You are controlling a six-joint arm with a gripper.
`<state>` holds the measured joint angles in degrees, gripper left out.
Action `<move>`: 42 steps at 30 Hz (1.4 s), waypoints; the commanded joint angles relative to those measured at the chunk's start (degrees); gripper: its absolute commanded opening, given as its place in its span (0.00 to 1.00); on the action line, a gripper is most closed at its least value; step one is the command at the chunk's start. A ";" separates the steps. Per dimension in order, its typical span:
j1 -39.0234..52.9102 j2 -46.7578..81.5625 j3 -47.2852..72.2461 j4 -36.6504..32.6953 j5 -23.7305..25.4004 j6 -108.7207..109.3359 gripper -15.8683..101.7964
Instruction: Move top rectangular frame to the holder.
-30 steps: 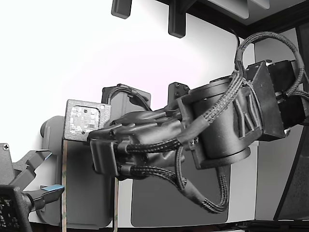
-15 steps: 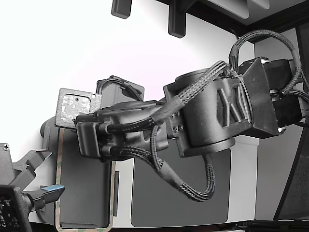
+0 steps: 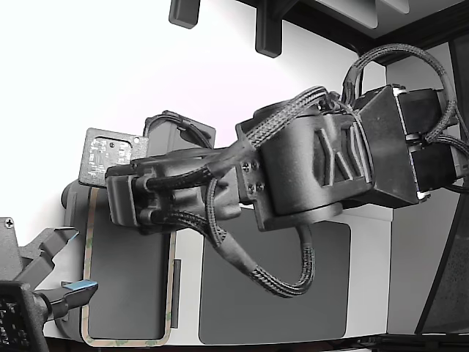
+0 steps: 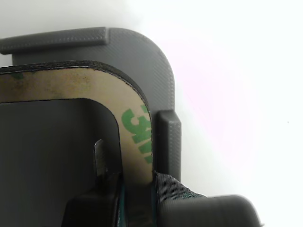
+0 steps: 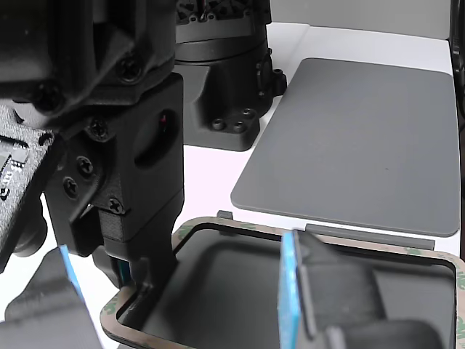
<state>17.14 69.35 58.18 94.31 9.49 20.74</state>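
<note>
In the exterior view the arm reaches toward that view's left, and the beige rectangular frame (image 3: pixel 86 293) lies over the light grey holder (image 3: pixel 69 202) at the lower left, its long sides and bottom edge showing around the dark centre; the gripper (image 3: pixel 124 209) sits low over the frame's upper end, and a second gripper (image 3: pixel 62 293) waits at the lower left corner. In the wrist view the gripper's fingers are pinched on the frame's side strip (image 4: pixel 137 137), whose rounded corner sits just inside a raised tab (image 4: pixel 168 142) of the holder. In the other view the frame's rim (image 5: pixel 349 243) lies close above the holder's edge tabs, with the dark grey mat (image 5: pixel 363 138) behind it bare. By my reading, the carry is essentially finished; what remains is seating the frame inside the tabs, letting go and backing off.
</note>
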 commanded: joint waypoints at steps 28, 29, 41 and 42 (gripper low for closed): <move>-2.02 -0.18 -0.97 0.53 -0.35 -1.49 0.05; -2.02 -0.26 -0.97 0.53 -0.35 -1.49 0.05; -2.11 -2.37 -1.93 0.53 -0.53 -2.11 0.05; -2.11 -2.46 -2.02 0.53 -0.44 -2.11 0.05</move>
<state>15.91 65.74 57.83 94.31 8.79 18.81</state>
